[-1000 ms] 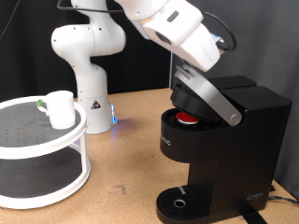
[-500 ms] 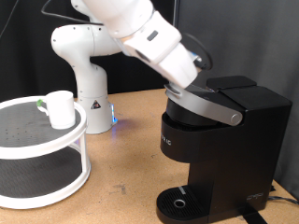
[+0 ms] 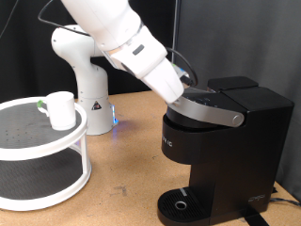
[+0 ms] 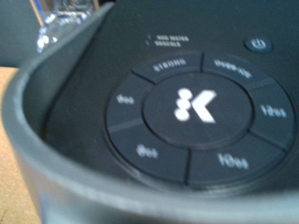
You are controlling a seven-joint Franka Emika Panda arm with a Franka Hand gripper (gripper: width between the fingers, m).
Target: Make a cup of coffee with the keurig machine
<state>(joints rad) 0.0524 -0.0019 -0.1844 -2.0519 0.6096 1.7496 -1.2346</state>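
Pincer, grip state hidden, presses on the keurig machine (image 3: pixel 221 141) lid (image 3: pixel 202 105); steady downward pressure should latch it, cup (image 3: pixel 59 109) well apart.

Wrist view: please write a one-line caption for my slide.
Close-up of the boxy matte-black coffee maker's round button panel, power button beside it.
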